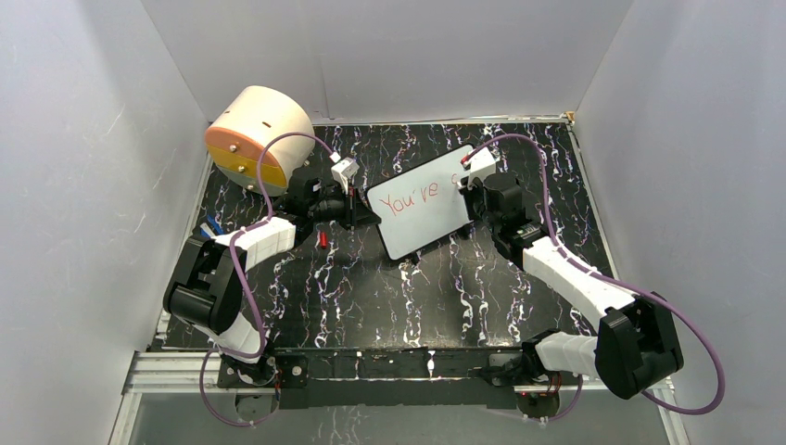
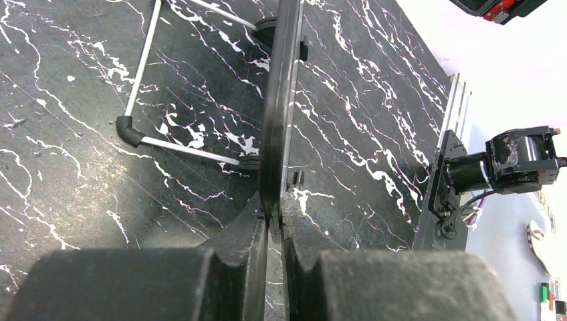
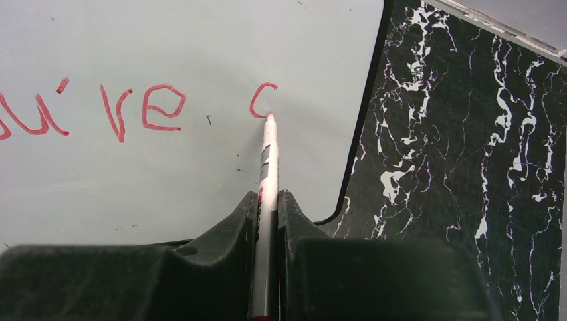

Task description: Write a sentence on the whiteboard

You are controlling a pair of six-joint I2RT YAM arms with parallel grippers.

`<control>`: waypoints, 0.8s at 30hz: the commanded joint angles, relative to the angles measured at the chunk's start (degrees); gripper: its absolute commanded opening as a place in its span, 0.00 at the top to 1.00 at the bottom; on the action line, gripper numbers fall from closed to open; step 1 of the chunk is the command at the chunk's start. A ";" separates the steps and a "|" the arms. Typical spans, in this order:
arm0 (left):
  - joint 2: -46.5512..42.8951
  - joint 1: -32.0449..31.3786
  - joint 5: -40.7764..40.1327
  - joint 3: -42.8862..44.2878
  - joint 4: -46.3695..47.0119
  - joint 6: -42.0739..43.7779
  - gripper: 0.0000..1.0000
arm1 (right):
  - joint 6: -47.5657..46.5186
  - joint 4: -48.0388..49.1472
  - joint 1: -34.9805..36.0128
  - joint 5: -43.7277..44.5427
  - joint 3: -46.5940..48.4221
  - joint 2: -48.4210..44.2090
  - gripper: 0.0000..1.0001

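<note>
The whiteboard lies tilted at the table's middle back, white with a dark rim. Red lettering on it reads "You've", with a curved "c" stroke beside it in the right wrist view. My left gripper is shut on the board's left edge; in the left wrist view the board shows edge-on between the fingertips. My right gripper is shut on a white marker, whose red tip touches the board at the lower end of the "c".
A beige drum with an orange face lies at the back left. A small red cap and a blue object lie on the black marbled table. White walls enclose the table. A wire stand shows behind the board.
</note>
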 commanded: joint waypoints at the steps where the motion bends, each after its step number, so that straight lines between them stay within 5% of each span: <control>1: -0.70 0.16 -0.10 0.55 -2.82 2.38 1.00 | -0.09 4.16 -0.04 1.20 1.28 -0.43 1.00; 24: -0.49 0.16 -0.05 0.73 -3.03 2.48 1.00 | -0.97 6.69 -0.22 0.86 3.15 0.90 1.00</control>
